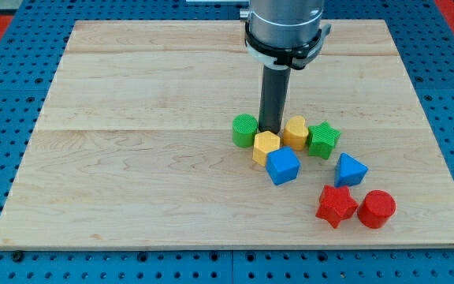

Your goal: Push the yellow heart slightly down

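Lining up behind the yellow heart: approach step, push not yet made

Item 1, task piece. Yellow heart [295, 131], lying on the wooden counter [132, 158] a little right of the view's centre, in the upper row of a tight cluster.

Item 2, tool. My tip [270, 129], lower end of the dark rod; no pincer is fitted, so there is nothing to report as apart or together. Tip stands just beside the heart on its left, between it and the green cylinder [244, 129], with its end partly hidden behind the yellow hexagon [266, 147].

Item 3, close neighbours. Green star [322, 139] touching or nearly touching the heart's right side. Blue cube [282, 166] below the hexagon.

Item 4, outliers. Blue triangle [350, 170], red star [336, 205], red cylinder [377, 209], all toward the view's lower right, apart from the heart.

Judgement. Tip is beside the heart, not above it. The next move calls for rounding to the heart's top edge, then a short stroke toward the view's bottom.
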